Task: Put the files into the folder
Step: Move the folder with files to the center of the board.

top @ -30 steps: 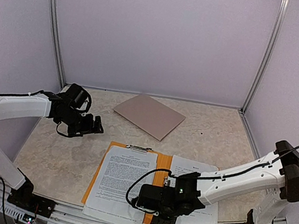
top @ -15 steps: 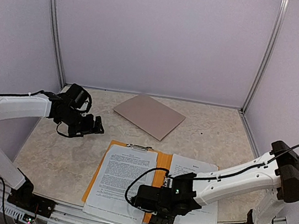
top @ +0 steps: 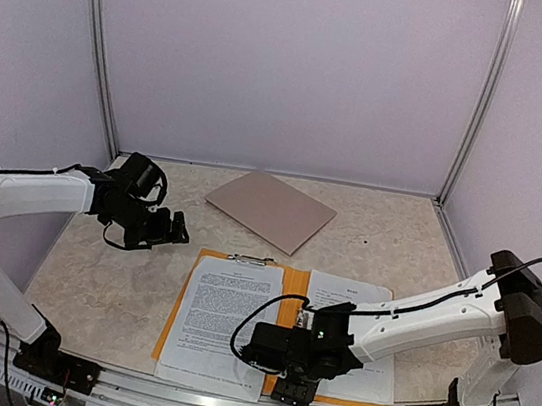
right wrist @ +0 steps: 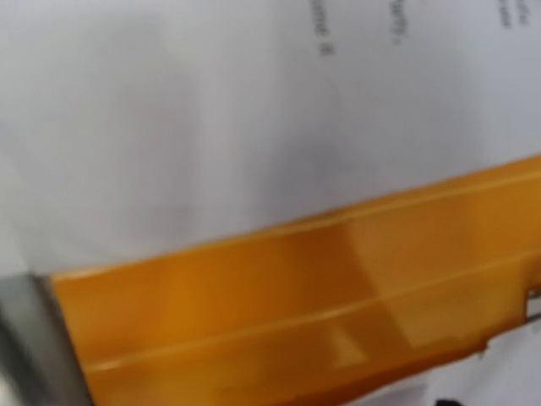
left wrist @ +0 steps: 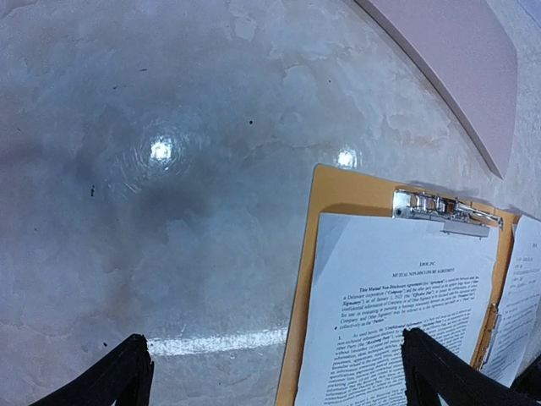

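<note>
your right gripper (top: 293, 388) sits low at the near edge of the bench (top: 108, 281), over the near end of the folder (top: 295, 297) spine. its jaws are hidden, so you cannot tell whether they grip anything. the folder lies open, spine running from near edge toward far edge. the files lie on it either side of that gripper, the left sheet (top: 224, 323) just to its left and the right sheet (top: 347, 295) just to its right, long sides along the spine. the right arm is far nearer. the left gripper (top: 171, 229) hangs spread wide toward the left edge, holding nothing. count: two files, one folder, one board (top: 270, 209) near the far edge.
</note>
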Robot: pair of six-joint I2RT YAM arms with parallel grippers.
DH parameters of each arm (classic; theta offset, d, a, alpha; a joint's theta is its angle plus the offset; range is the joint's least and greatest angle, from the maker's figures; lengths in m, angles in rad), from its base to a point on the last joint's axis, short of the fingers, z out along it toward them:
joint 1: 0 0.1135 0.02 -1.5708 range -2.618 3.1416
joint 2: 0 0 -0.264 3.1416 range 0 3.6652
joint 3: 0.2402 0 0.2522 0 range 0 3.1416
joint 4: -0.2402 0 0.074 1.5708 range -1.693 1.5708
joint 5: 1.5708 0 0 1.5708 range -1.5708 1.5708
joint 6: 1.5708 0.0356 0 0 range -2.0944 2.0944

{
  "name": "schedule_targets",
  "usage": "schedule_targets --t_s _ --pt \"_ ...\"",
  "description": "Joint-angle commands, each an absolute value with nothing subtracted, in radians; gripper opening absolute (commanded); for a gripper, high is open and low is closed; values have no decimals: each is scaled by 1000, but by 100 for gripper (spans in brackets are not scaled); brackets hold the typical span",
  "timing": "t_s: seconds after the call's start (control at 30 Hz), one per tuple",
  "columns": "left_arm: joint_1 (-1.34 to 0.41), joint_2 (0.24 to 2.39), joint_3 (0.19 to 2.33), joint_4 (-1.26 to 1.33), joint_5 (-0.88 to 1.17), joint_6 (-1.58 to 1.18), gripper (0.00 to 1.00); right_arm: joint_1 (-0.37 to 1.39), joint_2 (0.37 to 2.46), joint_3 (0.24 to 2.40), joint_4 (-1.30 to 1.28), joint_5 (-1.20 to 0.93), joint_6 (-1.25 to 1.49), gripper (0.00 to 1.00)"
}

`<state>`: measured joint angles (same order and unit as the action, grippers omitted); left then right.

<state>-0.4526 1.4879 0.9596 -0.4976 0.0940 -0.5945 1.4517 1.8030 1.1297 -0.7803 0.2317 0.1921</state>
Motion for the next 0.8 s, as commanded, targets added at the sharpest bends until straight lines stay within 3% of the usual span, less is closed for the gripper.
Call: schedule_targets --t_s 0.0,0.43,0.77 --pt "-459 1506 985 -489 98 -597 99 1406 1810 1144 -775 284 157 82" --pt "-459 1518 985 -490 95 -594 99 1351 1821 1150 -733 272 103 82" --pt "-456 1520 999 -506 79 -580 99 1394 1788 1221 -659 137 43 97"
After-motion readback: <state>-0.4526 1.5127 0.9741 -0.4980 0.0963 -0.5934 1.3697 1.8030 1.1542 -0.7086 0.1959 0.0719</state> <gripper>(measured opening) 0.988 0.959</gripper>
